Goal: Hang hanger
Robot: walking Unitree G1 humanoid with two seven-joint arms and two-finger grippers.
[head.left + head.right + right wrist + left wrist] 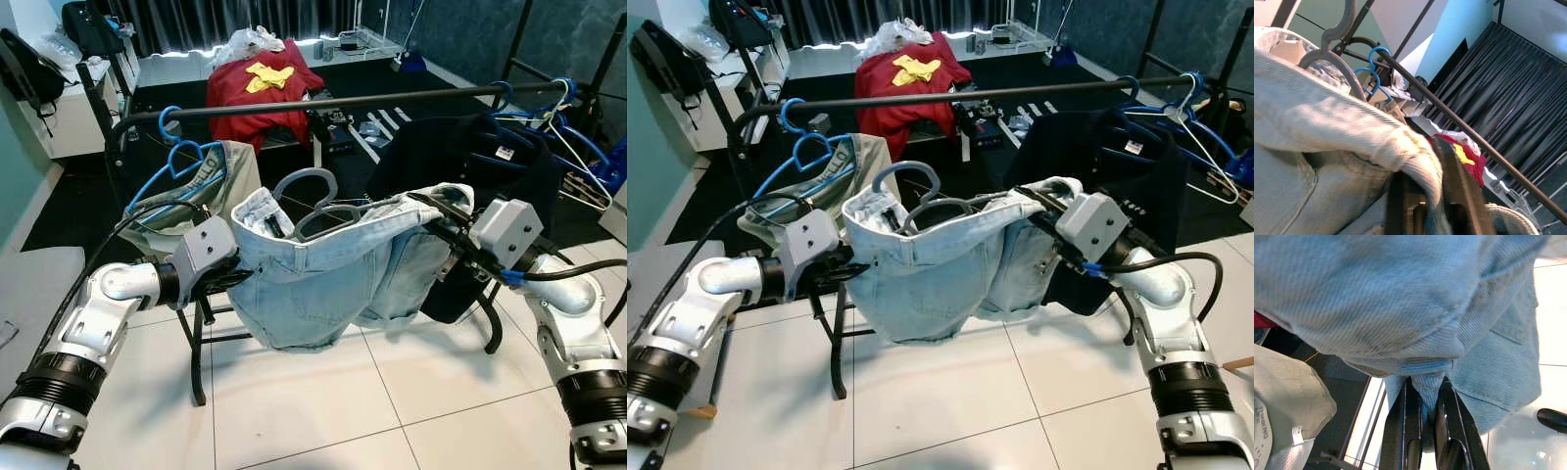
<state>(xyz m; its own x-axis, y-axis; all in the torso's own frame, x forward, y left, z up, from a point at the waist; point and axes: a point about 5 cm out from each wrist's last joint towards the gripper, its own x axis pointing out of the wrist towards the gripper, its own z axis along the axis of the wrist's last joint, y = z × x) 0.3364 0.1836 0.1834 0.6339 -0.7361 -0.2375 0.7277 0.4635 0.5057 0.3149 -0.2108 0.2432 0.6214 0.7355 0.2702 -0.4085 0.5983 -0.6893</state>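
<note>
A grey hanger (312, 188) carries light-blue denim shorts (323, 284), held up just in front of and below the black rail (343, 102) of a clothes rack. The hanger's hook points up, short of the rail. My left gripper (238, 278) is shut on the shorts' left edge; in the left wrist view its fingers (1405, 431) pinch a fold of denim (1400, 308). My right gripper (443, 227) is shut on the waistband at the right end, and in the right wrist view the waistband (1352, 132) runs between the fingers (1454, 186).
On the rail's left end a blue hanger (184, 162) holds an olive garment. A dark garment (470, 162) and several blue and white hangers (560, 117) hang at the right. A red garment (263, 93) lies behind. White tile floor (323, 401) is below.
</note>
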